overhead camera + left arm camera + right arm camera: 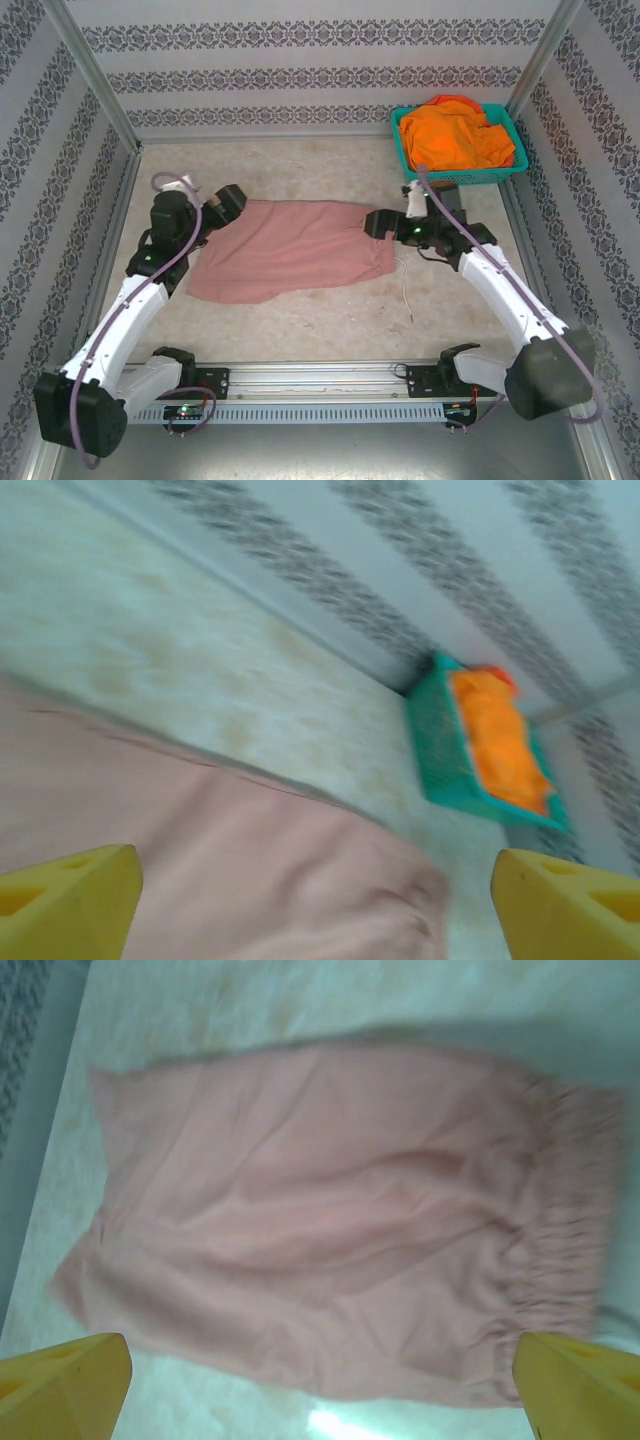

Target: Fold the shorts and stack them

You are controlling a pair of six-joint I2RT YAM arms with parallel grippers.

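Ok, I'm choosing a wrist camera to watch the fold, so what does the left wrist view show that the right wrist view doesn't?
The left wrist view adds the teal basket holding orange shorts, set against the patterned wall. The right wrist view adds the gathered waistband and the leg hem of the pink shorts. Shared: those pink shorts lying on the table, and each camera's own yellow fingers, spread wide at the bottom corners.
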